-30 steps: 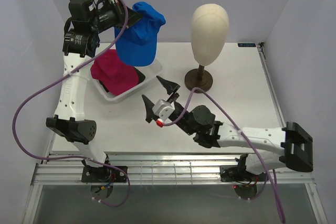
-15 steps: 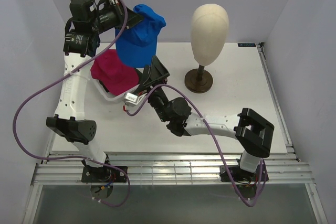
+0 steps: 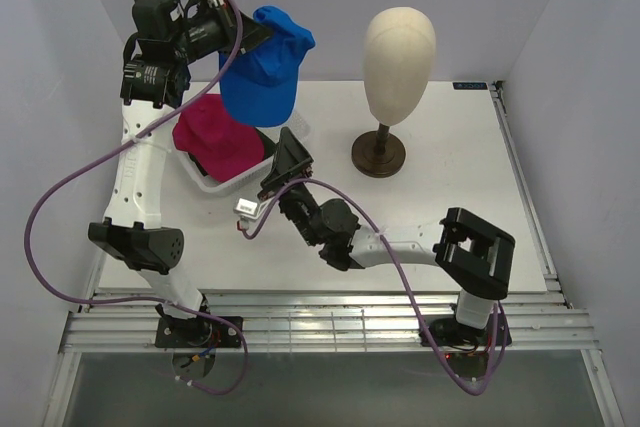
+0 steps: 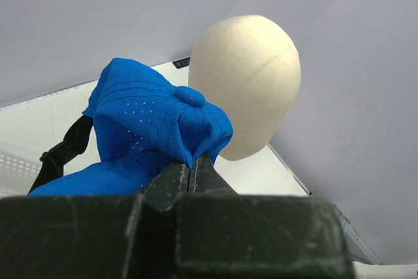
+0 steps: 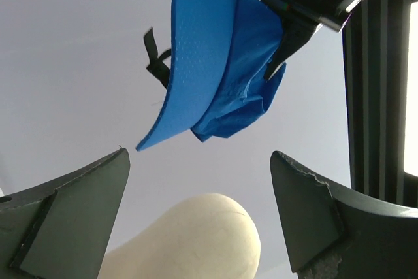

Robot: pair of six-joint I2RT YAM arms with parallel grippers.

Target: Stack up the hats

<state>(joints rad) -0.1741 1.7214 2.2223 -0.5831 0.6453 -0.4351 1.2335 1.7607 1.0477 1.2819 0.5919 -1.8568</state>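
My left gripper (image 3: 250,39) is raised high at the back left and shut on the crown fabric of the blue hat (image 3: 262,72), which hangs from it above the basket. In the left wrist view the fingertips (image 4: 189,164) pinch the blue hat (image 4: 150,129). The magenta hat (image 3: 215,137) lies in the white basket (image 3: 240,177). My right gripper (image 3: 285,162) stands open at the basket's right corner and points upward. Its wrist view looks up between its empty jaws (image 5: 198,153) at the blue hat (image 5: 215,63). The other hats are hidden.
The cream mannequin head (image 3: 400,52) stands on its dark stand (image 3: 378,155) at the back middle, right of the blue hat. It also shows as a mannequin head (image 4: 251,89) just behind the held hat, and low between the right jaws (image 5: 196,240). A purple cable loops off each arm.
My right arm has swung left from the table's middle to the basket's right corner, its gripper turned upward under the blue hat. The left arm and the hat have stayed put.
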